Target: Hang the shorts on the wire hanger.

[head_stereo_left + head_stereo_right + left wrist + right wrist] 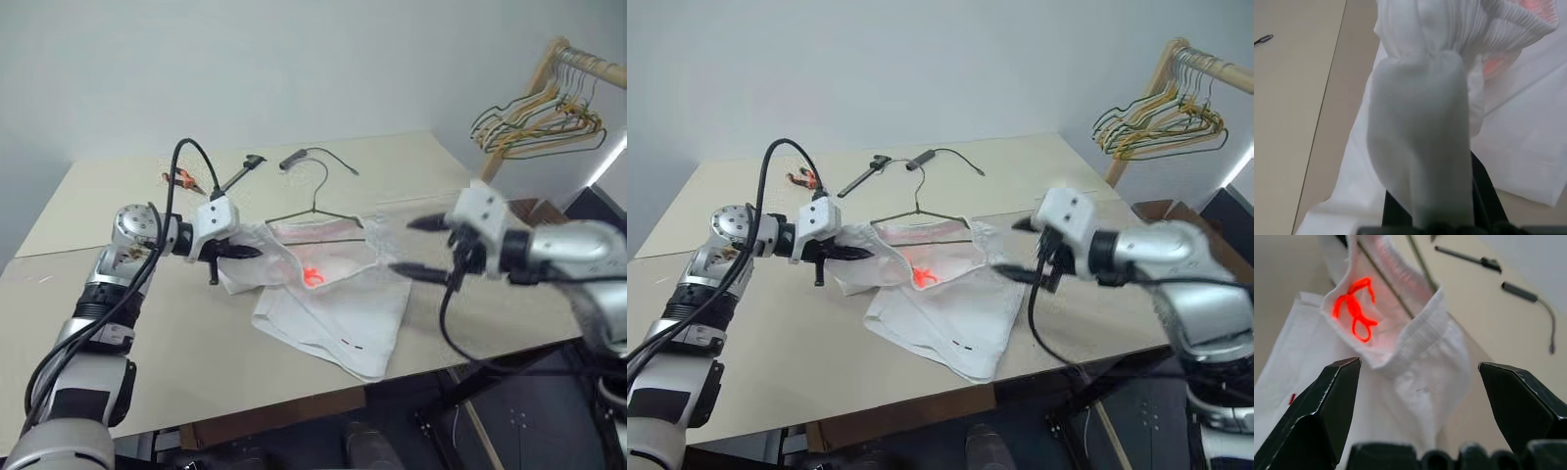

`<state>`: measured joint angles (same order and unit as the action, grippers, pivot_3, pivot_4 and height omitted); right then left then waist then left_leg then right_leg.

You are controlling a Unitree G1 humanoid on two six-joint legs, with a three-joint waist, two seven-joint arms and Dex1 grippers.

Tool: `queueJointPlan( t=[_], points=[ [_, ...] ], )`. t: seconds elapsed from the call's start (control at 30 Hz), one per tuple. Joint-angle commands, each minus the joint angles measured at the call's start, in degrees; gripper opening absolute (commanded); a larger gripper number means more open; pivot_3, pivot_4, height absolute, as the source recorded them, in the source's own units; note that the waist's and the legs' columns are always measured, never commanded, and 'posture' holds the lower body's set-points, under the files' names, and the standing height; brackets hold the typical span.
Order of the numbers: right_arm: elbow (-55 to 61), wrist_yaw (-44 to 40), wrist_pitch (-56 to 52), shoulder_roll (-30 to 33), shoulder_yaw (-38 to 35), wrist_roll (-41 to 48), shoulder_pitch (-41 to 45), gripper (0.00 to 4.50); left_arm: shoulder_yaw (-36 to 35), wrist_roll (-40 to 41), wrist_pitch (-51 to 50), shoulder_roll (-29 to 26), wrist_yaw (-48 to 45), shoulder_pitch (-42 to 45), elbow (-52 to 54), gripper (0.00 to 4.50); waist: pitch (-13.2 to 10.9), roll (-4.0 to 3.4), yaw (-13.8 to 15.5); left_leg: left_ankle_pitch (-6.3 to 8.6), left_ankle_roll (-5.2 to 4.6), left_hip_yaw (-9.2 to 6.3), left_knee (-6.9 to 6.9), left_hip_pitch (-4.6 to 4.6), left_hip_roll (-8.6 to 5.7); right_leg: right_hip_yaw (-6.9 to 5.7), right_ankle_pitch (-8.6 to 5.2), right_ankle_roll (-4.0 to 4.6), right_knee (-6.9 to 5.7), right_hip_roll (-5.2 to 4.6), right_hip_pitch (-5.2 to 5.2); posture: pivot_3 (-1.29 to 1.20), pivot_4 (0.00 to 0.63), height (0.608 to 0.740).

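The white shorts [333, 313] lie crumpled on the table's front middle, with the waistband raised and gaping. My left gripper [235, 253] is shut on the waistband's left side, and cloth [1420, 147] wraps over its fingers. The wire hanger [315, 209] lies just behind the shorts, its lower wire running into the waistband opening [1386, 289]. My right gripper [402, 246] hovers open just right of the waistband, holding nothing, and the cloth sits beyond its fingertips [1344, 369]. A bright red mark [313, 276] shows inside the waistband. A tiny red mark [348, 341] sits near a hem.
Behind the hanger lie a black rod-like tool [240, 176], a cable with a grey plug [318, 154] and an orange-handled item [181, 178]. A wooden rack [554, 59] with several wire hangers [539, 122] stands at the far right. The table's front edge [294, 406] is close below the shorts.
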<state>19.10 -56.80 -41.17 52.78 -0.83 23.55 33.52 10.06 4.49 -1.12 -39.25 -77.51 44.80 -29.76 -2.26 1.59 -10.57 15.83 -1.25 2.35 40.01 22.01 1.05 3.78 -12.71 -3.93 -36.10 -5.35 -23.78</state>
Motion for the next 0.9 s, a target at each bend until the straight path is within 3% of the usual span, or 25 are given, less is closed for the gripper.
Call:
queueJointPlan(
  t=[0.03,0.37,0.4,0.47,0.83,0.87,0.9],
  points=[
    [-7.58,-5.95,5.46,1.53,7.33,-5.34,5.84,4.46,-0.42,0.60,1.57,-0.19,-1.61,2.37,1.06,0.00,0.00,0.00,-0.08,0.00,0.00,0.01,0.00,-0.04,0.00,0.00,0.00,0.00,0.01,0.00,0.04,-0.17,0.000,0.740],
    [-26.47,-16.49,14.76,-7.04,22.38,-15.98,19.08,4.46,0.35,0.56,2.90,1.84,-3.74,3.36,1.18,0.00,0.00,-0.01,-0.69,0.00,0.00,0.00,0.02,0.32,-0.05,-0.01,0.00,0.00,-0.03,-0.06,-0.34,-0.15,0.000,0.740],
    [-27.40,-17.07,14.78,-7.87,22.88,-16.39,19.76,4.29,0.37,0.52,2.91,1.93,-3.70,3.46,1.14,0.00,0.00,-0.01,-0.81,0.00,0.00,0.01,0.02,0.33,-0.05,-0.01,0.00,-0.01,-0.03,-0.08,-0.34,-0.15,0.000,0.740],
    [-28.97,-18.56,15.56,-8.73,24.08,-17.82,20.63,3.91,0.34,0.55,2.93,2.04,-3.75,3.60,1.09,0.00,0.00,-0.01,-0.84,0.00,0.00,0.00,0.02,0.34,-0.06,-0.01,0.00,-0.01,-0.03,-0.10,-0.33,-0.15,0.000,0.740],
    [-28.89,-23.90,14.17,-9.17,22.46,-17.06,19.22,0.16,-0.20,1.75,4.86,2.67,-5.32,3.61,1.33,0.00,0.00,-0.01,-1.29,0.00,0.00,-0.03,0.03,0.33,-0.07,-0.02,0.01,-0.02,-0.07,-0.13,-0.34,-0.16,0.000,0.740],
    [-28.10,-24.33,13.37,-8.81,22.23,-16.76,18.74,0.03,-0.26,1.96,5.10,2.89,-5.57,3.82,1.07,0.00,0.00,-0.01,-1.31,0.00,0.00,-0.03,0.03,0.33,-0.07,-0.02,0.01,-0.02,-0.07,-0.13,-0.34,-0.16,0.000,0.740],
    [-26.63,-24.93,12.11,-7.95,21.65,-15.97,17.65,0.00,-0.79,2.98,5.41,3.42,-6.44,4.52,0.21,0.29,0.00,-0.01,-1.29,0.00,0.00,-0.04,0.03,0.32,-0.07,-0.02,0.01,-0.02,-0.08,-0.13,-0.33,-0.17,0.000,0.740]
  ],
)
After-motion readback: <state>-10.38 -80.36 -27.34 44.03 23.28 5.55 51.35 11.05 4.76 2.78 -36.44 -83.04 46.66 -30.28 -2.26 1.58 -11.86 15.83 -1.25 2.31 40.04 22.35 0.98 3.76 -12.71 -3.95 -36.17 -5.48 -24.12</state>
